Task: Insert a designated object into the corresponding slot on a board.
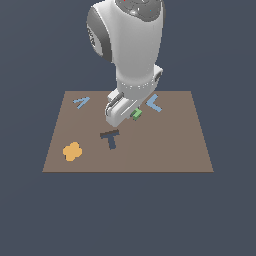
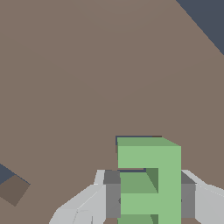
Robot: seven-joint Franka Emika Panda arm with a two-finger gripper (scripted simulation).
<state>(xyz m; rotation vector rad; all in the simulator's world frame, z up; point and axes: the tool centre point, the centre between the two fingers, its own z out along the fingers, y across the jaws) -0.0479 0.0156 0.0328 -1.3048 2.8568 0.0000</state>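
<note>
Clamped on the one green E block (image 2: 148,183), a grey pad (image 2: 112,194) pressed to each of its sides, so held squarely between the jaws of the single gripper (image 1: 131,116). Carried low over the one brown board (image 1: 170,145), in its far half. Beyond the E block on that board: one dark T shape (image 1: 110,138) nearer the front, two light blue letters, an A (image 1: 81,102) and an L (image 1: 154,103), one orange flower piece (image 1: 72,151). E-shaped slot not identifiable.

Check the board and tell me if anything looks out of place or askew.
Nothing stands out. The green E block sits squarely between the gripper fingers over the brown board; the orange flower and blue L lie flat, and the dark T is an empty slot.
</note>
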